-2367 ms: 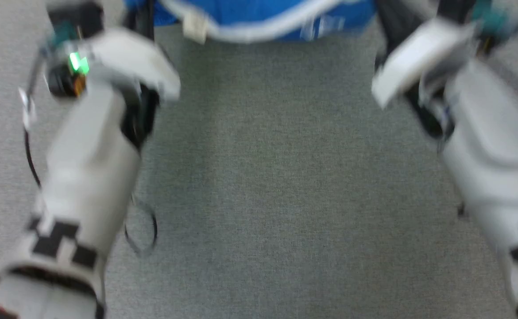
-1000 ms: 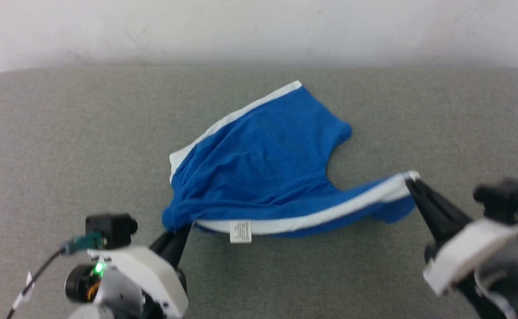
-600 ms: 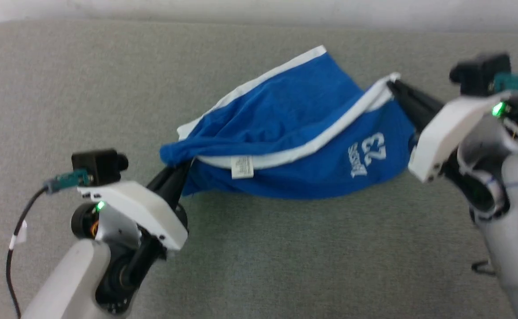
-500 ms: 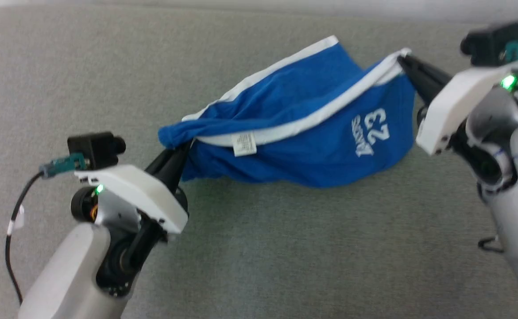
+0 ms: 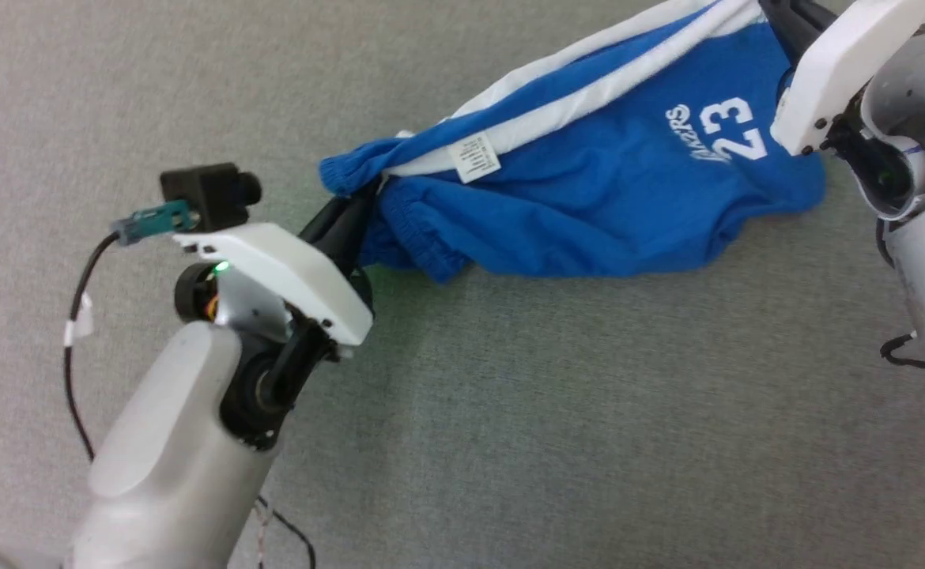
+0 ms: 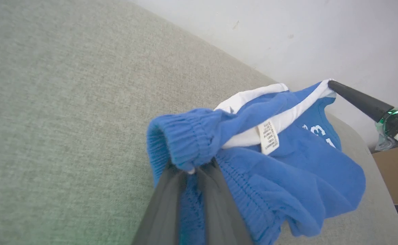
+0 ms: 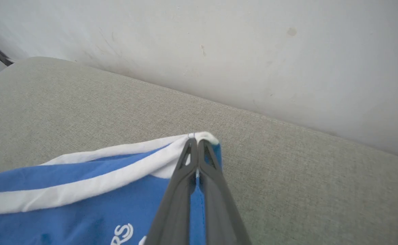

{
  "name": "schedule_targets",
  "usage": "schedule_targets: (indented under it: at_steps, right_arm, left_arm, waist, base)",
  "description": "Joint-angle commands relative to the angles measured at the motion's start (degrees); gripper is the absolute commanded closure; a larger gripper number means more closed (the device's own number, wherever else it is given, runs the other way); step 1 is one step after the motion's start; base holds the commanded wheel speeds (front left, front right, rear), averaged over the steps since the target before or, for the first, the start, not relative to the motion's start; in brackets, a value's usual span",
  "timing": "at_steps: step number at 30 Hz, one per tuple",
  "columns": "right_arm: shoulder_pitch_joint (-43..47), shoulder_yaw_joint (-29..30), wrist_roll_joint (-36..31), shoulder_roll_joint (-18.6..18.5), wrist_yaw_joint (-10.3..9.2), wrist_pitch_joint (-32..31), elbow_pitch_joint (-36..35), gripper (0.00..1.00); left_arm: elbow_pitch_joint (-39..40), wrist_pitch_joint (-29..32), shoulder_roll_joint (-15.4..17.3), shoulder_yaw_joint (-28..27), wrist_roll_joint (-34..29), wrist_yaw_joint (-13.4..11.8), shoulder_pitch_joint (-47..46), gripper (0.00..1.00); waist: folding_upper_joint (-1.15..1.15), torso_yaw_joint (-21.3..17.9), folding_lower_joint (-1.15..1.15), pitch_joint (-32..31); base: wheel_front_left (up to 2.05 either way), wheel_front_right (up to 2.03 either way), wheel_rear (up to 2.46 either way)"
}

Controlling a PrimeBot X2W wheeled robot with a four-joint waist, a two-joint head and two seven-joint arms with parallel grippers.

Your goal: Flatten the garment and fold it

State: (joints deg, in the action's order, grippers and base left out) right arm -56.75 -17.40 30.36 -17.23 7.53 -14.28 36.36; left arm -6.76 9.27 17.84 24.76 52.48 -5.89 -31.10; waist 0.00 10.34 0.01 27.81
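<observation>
**Item 1: bright blue soft athletic shorts** (image 5: 589, 197), with white side stripes. You have them strung between your two grippers above the grey woven-fabric surface (image 5: 510, 411). In the head view the top edge runs taut from lower left to upper right. The body sags beneath that edge, and its lowest folds appear to rest on the surface. The white "23" print (image 5: 735, 126), with smaller lettering beside it, faces up near the right end. The small white inner tag (image 5: 474, 158) hangs from the white stripe near the left end.

**Item 2: left gripper** (image 6: 190, 168). Your two long dark fingers are drawn almost together and pinch the gathered elastic waistband (image 6: 185, 136) at the left end of the shorts. Blue cloth bunches over the tips and lies between them.

**Item 3: right gripper** (image 7: 195, 141). Your fingers are pressed tight, tip against tip, and clamp the white-trimmed corner at the right end of the shorts. That corner is held clear of the surface.

**Item 4: off-white scuffed wall** (image 7: 219, 51). It rises directly behind the far edge of the surface.

**Item 5: thin black cable** (image 5: 75, 316). It loops down from the small black camera block on your left wrist.
</observation>
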Motion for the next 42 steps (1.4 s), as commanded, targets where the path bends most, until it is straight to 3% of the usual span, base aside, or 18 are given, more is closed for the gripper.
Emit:
schedule_targets:
  at_steps: [1,2,3,4,5,6,11,16,21,26,32,42]
  right_arm:
    - [-0.6,-0.6,0.2,0.1,-0.04,1.0,1.4,0.87]
    - [-0.8,-1.2,0.3,0.2,-0.04,1.9,2.6,0.62]
    - [-0.9,-1.7,0.6,0.3,-0.04,2.9,3.8,0.52]
    - [-0.9,-2.5,0.8,0.3,-0.04,3.7,4.9,0.16]
    - [-0.7,-3.4,1.1,0.4,-0.04,4.5,5.7,0.00]
    - [-0.5,-4.4,1.3,0.4,-0.04,5.6,6.3,0.00]
    - [1.6,-7.8,2.0,0.1,-0.04,14.5,6.8,0.00]
    - [5.7,-9.6,0.1,-0.6,-0.04,24.2,4.6,0.00]
    - [12.4,-8.6,-2.2,-0.8,-0.04,27.6,-0.1,0.00]
    - [21.0,-5.7,-4.6,-0.8,-0.04,26.9,-6.9,0.00]
    - [31.7,-0.2,-8.2,0.3,-0.04,20.4,-18.3,0.00]
    - [41.5,6.1,-12.1,4.3,-0.04,11.8,-32.9,0.00]
  left_arm:
    - [-0.9,-0.5,-0.7,0.3,0.2,0.8,-1.1,1.00]
    - [-1.8,-0.8,-1.1,0.5,0.3,1.5,-1.5,1.00]
    - [-2.5,-1.2,-1.6,0.8,0.5,2.3,-1.8,0.84]
    - [-3.2,-1.4,-2.0,0.9,0.9,3.1,-1.9,0.64]
    - [-4.0,-1.7,-2.2,0.9,1.1,3.5,-1.9,0.33]
    - [-4.7,-2.1,-2.2,1.0,1.0,3.7,-1.9,0.02]
    - [-5.8,-5.4,-1.7,0.3,-0.2,3.1,0.3,0.00]
    - [-3.6,-8.4,0.5,-0.5,-2.9,0.1,4.2,0.00]
    - [1.4,-9.0,4.2,-1.1,-5.7,-3.1,7.5,0.00]
    - [6.4,-4.4,8.2,-0.3,-7.1,-5.3,9.2,0.00]
    - [8.6,7.6,12.3,2.8,-6.5,-6.3,8.0,0.00]
    - [-0.9,17.9,11.3,5.6,-2.9,-5.1,3.2,0.00]
  waist:
    - [0.00,1.5,-0.01,1.6]
    - [0.00,1.5,-0.01,1.6]
    - [0.00,1.5,-0.01,1.6]
    - [0.00,1.4,-0.01,1.4]
    - [0.00,1.3,-0.01,1.2]
    - [0.00,1.1,-0.01,0.8]
    - [0.00,-0.1,-0.01,-2.2]
    - [0.00,-1.5,-0.01,-6.4]
    - [0.00,-3.5,-0.01,-11.1]
    - [0.00,-5.9,-0.01,-15.0]
    - [0.00,-8.7,-0.01,-17.1]
    - [0.00,-12.8,-0.01,-15.1]
  base:
    - [0.00,0.00,0.00]
    - [0.00,0.00,0.00]
    - [0.00,0.00,0.00]
    - [0.00,0.00,0.00]
    - [0.00,0.00,0.00]
    - [0.00,0.00,0.00]
    - [0.00,0.00,0.00]
    - [0.00,0.00,0.00]
    - [0.00,0.00,0.00]
    - [0.00,0.00,0.00]
    - [0.00,0.00,0.00]
    - [0.00,0.00,0.00]
